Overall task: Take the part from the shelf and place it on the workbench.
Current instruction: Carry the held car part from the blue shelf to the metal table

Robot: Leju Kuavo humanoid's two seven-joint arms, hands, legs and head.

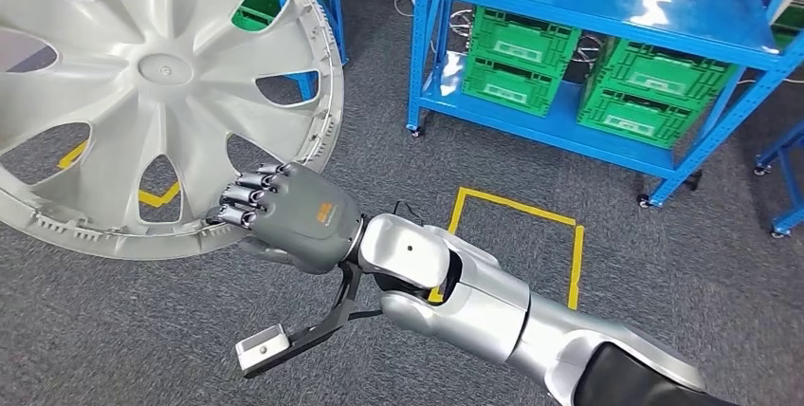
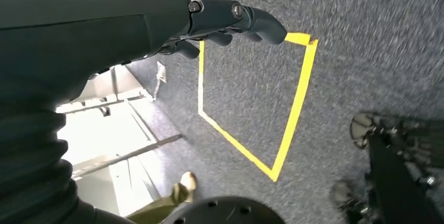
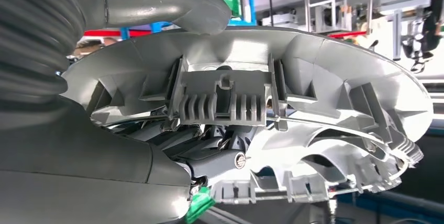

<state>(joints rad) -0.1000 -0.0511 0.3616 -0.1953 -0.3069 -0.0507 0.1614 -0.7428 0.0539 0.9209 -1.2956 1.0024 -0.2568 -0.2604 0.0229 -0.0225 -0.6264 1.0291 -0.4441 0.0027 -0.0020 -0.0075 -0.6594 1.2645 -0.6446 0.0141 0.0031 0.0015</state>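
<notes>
Your silver wheel cover [image 1: 142, 83] fills the upper left of the head frame, its lower rim gripped by the right hand [image 1: 289, 216]. Your left hand [image 2: 230, 22] hangs with fingers curled, holding nothing, above the yellow floor tape [image 2: 293, 103].

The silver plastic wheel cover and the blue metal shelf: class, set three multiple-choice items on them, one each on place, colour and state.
1. Where does the right hand grip the silver plastic wheel cover?
A. the hub
B. the lower rim
C. the top edge

2. What colour are the crates on the blue metal shelf?
A. red
B. yellow
C. green

3. What is the left hand doing?
A. holding nothing
B. carrying a crate
C. pressing the shelf

Key: 1 B, its fingers curl over the rim's lower edge. 2 C, all crates are green. 3 A, it hangs above the taped grey floor.
</notes>
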